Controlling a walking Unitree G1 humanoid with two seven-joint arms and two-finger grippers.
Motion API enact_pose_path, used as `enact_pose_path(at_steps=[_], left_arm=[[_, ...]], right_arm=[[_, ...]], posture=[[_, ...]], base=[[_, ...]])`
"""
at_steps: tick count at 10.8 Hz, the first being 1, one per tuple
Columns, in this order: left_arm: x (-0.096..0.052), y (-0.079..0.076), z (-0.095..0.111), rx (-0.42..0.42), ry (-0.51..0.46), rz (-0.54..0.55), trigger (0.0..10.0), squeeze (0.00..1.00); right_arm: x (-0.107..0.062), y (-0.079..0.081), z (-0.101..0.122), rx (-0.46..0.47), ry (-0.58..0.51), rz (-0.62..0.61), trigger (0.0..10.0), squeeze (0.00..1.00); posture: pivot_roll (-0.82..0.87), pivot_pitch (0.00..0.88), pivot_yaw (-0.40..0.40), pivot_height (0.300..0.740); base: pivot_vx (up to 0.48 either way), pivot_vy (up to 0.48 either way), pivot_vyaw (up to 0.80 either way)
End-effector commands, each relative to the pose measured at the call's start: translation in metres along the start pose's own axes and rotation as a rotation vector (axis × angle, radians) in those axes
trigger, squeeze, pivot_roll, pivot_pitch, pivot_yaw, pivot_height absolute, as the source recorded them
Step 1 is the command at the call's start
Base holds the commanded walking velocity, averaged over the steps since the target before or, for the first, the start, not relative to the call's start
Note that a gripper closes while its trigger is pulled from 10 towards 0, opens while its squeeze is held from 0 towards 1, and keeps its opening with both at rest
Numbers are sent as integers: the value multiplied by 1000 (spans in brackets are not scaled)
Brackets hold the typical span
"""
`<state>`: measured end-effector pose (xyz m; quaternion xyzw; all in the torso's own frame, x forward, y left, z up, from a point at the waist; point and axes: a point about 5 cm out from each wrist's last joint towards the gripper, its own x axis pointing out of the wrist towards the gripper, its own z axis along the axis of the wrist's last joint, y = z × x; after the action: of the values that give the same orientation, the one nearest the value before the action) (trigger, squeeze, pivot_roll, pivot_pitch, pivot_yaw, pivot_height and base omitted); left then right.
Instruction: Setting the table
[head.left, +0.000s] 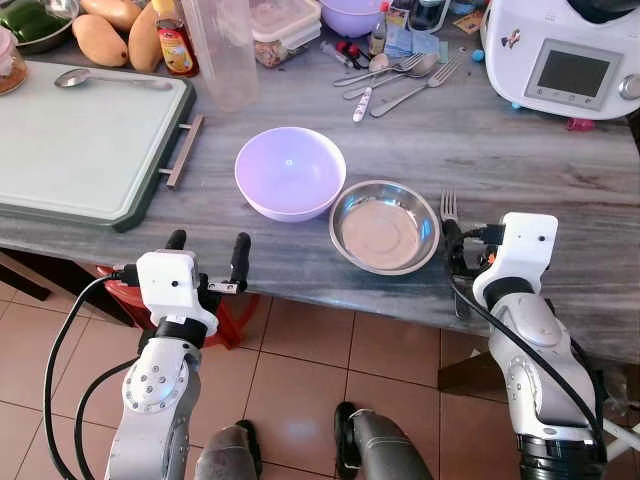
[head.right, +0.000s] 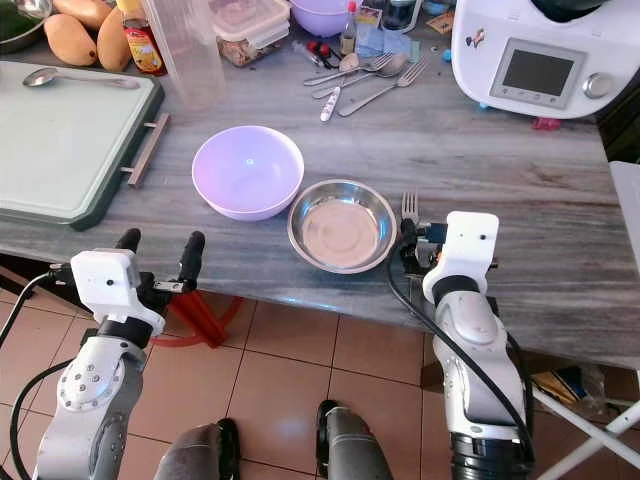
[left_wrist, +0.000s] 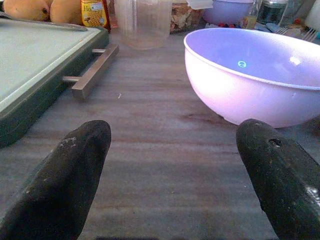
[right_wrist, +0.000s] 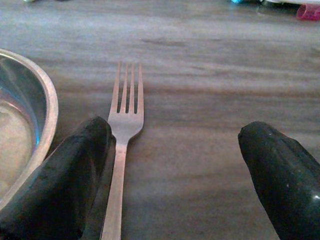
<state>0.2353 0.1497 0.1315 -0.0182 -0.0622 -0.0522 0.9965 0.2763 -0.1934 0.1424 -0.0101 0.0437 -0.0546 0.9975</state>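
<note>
Presently the place setting is partly laid near the front edge of the grey table (head.left: 560, 180): a lilac bowl (head.left: 290, 172) at centre, a steel bowl (head.left: 385, 226) touching it at its 4 o'clock, and a fork (head.left: 448, 206) just beside the steel bowl at its 3 o'clock, tines pointing away from the robot. Right gripper (right_wrist: 175, 165) sits low over the fork handle, fingers spread apart and holding nothing; in the right wrist view one finger (right_wrist: 65, 175) lies against the handle's side while the other stands well clear, so the fork rests on the table, not clamped. Whether this is a release or an approach cannot be told. Left gripper (head.left: 208, 252) hovers at the table edge at the lilac bowl's 7 o'clock, fingers also spread and empty. Spare cutlery (head.left: 395, 78) lies at the far side at 12 o'clock, near a white kitchen appliance (head.left: 560, 55); a green tray (head.left: 90, 140) with a spoon (head.left: 105, 78) sits at 9 o'clock. Judgement: the fork step is in hand; the next move likely calls for lifting the right arm clear without nudging the fork, then reaching far across for a spoon.
</note>
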Motion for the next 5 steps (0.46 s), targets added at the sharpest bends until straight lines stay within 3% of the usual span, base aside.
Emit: enact_pose_path(at_steps=[1,5], left_arm=[[-3,-1,-4,-7,21,-9,10000,0],[-5,0,-5,14,28,7,10000,0]], right_arm=[[-3,-2,8,-8,-41,-3,10000,0],[-16,-11,10,-49,-77,-22,10000,0]], posture=[[-38,241,-26,740],[-42,243,-31,740]], base=[[0,0,0],[0,0,0]])
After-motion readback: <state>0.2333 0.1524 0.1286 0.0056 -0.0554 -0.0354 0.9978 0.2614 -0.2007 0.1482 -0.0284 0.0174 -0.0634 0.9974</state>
